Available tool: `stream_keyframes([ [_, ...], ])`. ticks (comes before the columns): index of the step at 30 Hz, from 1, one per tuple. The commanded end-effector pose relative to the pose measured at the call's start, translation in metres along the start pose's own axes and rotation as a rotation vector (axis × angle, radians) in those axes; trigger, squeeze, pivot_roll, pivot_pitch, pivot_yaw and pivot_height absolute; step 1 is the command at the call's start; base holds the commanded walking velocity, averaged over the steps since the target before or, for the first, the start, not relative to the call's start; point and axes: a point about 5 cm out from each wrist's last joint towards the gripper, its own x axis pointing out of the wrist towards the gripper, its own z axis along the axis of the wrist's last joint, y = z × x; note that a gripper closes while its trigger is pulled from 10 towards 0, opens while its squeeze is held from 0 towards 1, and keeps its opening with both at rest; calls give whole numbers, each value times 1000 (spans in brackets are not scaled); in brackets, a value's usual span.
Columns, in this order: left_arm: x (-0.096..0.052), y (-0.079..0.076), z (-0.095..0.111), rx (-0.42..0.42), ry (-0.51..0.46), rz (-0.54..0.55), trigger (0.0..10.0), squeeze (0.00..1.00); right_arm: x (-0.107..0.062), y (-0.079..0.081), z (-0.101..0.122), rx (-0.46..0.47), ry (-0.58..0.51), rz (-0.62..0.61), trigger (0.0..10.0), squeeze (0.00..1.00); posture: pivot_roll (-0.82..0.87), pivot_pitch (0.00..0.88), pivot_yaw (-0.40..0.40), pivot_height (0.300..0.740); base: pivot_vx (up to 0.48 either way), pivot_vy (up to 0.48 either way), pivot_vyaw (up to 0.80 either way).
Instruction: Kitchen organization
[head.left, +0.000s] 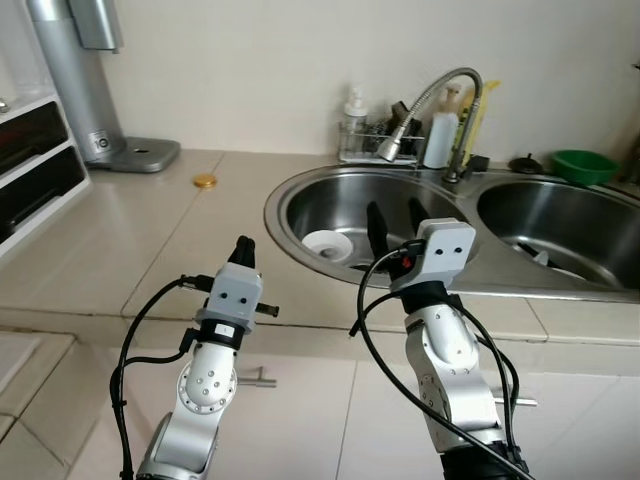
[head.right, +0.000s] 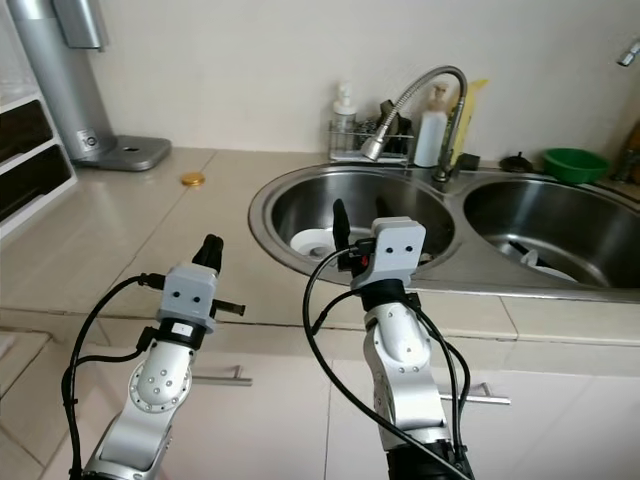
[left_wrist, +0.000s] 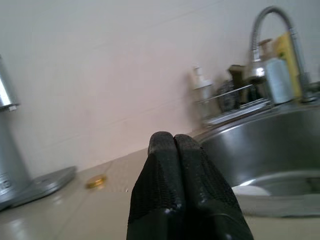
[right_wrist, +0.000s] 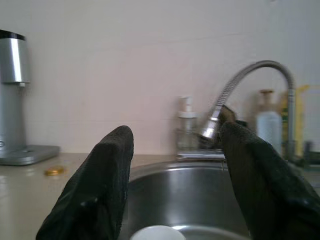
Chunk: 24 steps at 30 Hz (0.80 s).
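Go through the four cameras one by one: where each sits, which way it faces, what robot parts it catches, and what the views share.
Left eye view: on the head, facing forward and down at the double sink; both silver arms show, left end effector shut, right end effector open.
Right eye view: the same scene from the other eye.
Left wrist view: looks along its closed fingers across the counter.
Right wrist view: looks between its spread fingers at the faucet.
Shared: the gold cap and the white bowl in the sink.
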Motion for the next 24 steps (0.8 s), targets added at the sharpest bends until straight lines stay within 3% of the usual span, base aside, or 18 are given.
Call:
stream_keyframes([
  [1, 3, -3, 4, 17, -24, -17, 10000, 0, -1, -1, 5, -14, -14, -7, 10000, 0, 38, 0, -5, 740, 0, -480, 0],
  [3, 3, -3, 5, 17, -26, -18, 10000, 0, -2, -1, 5, -15, -14, -8, 10000, 0, 38, 0, -4, 740, 0, -480, 0],
  [11, 2, -1, 6, -8, -41, -10, 10000, 0, -5, -5, 2, -3, -6, -34, 10000, 0, 42, 0, -4, 740, 0, 0, -100],
  [20, 1, -2, 5, -1, -36, -23, 10000, 0, -6, -5, 0, -3, 1, -45, 10000, 0, 43, 0, -4, 740, 0, 0, -800],
  [24, 1, -4, 4, 4, -26, -30, 10000, 0, -6, -6, -1, -5, 3, -49, 10000, 0, 40, 0, -3, 740, 0, -480, -800],
])
